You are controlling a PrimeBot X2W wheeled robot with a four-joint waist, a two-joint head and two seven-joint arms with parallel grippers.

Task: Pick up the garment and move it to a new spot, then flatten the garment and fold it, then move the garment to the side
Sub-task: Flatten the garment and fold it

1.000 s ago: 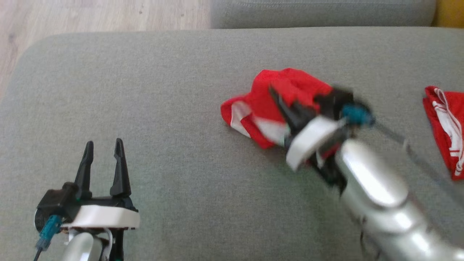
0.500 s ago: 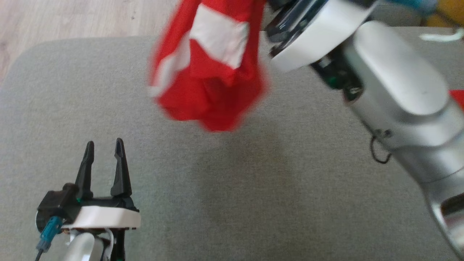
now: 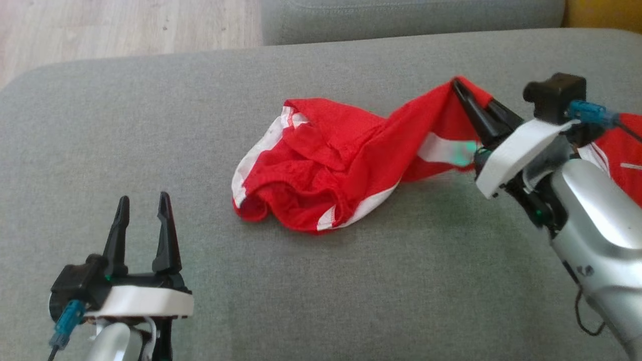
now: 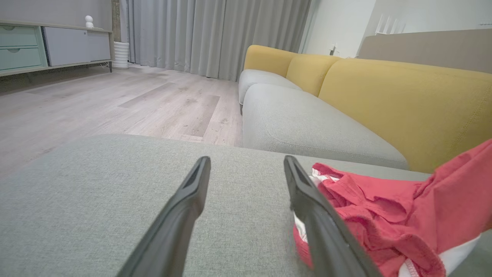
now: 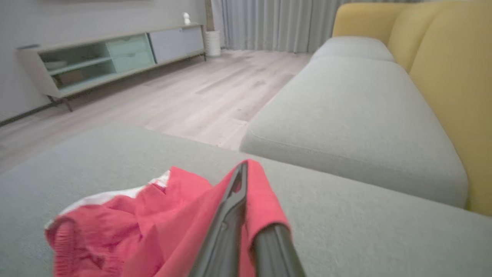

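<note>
Grey cushion (image 3: 150, 150) takes most of the head view, with wood floor (image 3: 100, 30) at far left and a grey sofa seat (image 3: 401, 15) beyond it; the yellow sofa back (image 4: 384, 96) shows in the left wrist view. The silver right arm (image 3: 597, 215) comes in from the near right, low over the cushion. Half a second ago it was raised high with the garment dangling from it in the air. Now the garment (image 3: 321, 175), red with white trim, lies bunched at mid cushion, and one end is stretched up and to the right, off the surface. A second ago it was a smaller heap further right, though the camera has shifted a bit too. A second red garment (image 3: 619, 140) sits at the far right edge, partly hidden behind the right arm. The right gripper (image 3: 457, 86) is clamped tight on the raised end of the garment, and red cloth wraps its closed fingers (image 5: 230, 215) in the right wrist view. The left gripper (image 3: 143, 196) is at near left, same spot as before, fingers spread and holding nothing, just over the cushion. The garment lies just right of it in the left wrist view, but they don't touch.
</note>
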